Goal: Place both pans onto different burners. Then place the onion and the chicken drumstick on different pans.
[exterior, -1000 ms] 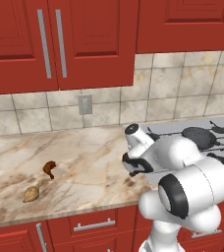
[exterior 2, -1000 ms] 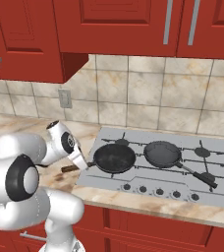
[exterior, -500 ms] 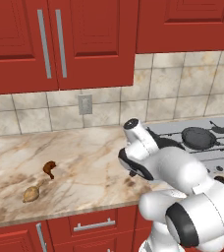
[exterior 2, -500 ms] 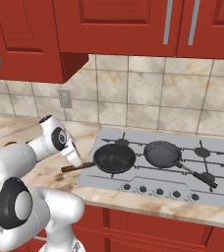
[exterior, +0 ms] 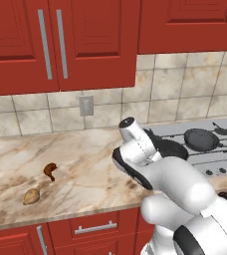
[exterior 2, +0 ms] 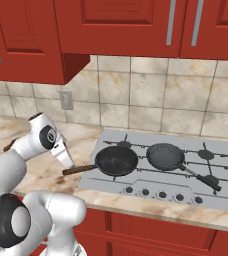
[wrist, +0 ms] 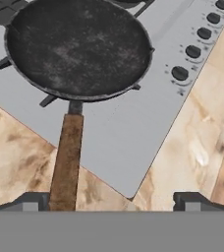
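Both pans on the cooktop, my pincer (wrist: 112,201) spread wide, empty.
Wide pan (exterior 2: 116,160) left, smaller pan (exterior 2: 165,155) centre; onion (exterior: 31,196) and drumstick (exterior: 50,170) near desk's (exterior: 85,169) left front edge.

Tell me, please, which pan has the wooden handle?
The wider black pan on the cooktop's left side; the smaller dark-grey pan has a dark handle.

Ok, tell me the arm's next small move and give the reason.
Probably swing the open gripper away from the wooden handle toward the onion or drumstick. Both pans, the wide one and the smaller one, already sit on separate burners of the cooktop, while both foods lie on the counter to the cooktop's left.
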### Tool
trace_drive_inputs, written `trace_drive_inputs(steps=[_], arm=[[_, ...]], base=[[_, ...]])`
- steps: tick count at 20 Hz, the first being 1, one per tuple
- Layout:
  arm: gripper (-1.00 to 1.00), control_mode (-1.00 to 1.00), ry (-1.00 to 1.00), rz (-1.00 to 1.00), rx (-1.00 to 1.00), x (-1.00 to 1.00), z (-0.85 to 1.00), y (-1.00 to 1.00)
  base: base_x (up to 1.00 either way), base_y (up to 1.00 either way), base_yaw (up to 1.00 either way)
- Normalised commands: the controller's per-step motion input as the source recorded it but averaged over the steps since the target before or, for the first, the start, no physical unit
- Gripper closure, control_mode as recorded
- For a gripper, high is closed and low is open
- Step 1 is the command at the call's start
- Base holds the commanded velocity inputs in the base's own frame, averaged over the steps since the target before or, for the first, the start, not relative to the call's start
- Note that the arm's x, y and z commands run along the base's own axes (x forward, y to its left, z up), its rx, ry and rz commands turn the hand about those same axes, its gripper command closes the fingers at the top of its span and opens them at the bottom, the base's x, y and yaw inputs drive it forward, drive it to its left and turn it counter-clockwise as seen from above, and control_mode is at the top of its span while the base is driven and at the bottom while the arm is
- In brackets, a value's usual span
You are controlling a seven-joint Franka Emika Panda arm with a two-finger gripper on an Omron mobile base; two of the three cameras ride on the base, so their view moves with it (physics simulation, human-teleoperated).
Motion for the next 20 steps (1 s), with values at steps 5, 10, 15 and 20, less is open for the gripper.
trace_drive_inputs(steps=[5,10,15,20], arm=[[-1.00,-1.00,0.11,0.02,0.00,-0.14,0.22,0.40],[-1.00,-1.00,0.13,0.06,0.00,-0.08,0.14,0.40],[-1.00,-1.00,0.12,0.13,0.00,-0.01,0.04,0.44],[-1.00,-1.00,0.06,0.15,0.00,0.00,-0.06,0.46]], base=[[0.00,0.00,0.00],[0.00,0.00,0.00],[0.00,0.00,0.00],[0.00,0.00,0.00]])
